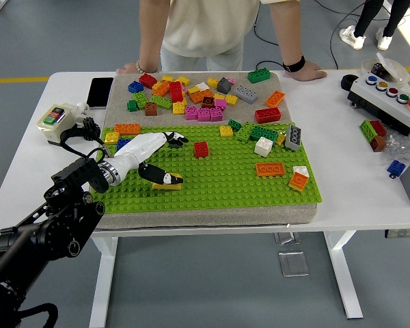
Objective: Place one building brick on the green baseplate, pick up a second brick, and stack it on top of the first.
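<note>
The left robot hand (pixel 152 156) reaches in from the lower left over the green baseplate (pixel 225 188), which lies on a grey pad on the white worktop (pixel 355 178). Its thumb lies along the top of a yellow brick (pixel 168 184) that sits on the baseplate's near left part, while the other fingers (pixel 178 139) stretch forward above the plate, apart from the brick; whether the hand truly grips the brick cannot be told. A red brick (pixel 201 149) stands on the baseplate just right of the fingertips, and an orange brick (pixel 269 169) lies further right. A heap of loose bricks (pixel 205 99) covers the pad beyond the plate. A person (pixel 205 27) stands at the far side with both hands resting on the worktop's edge.
</note>
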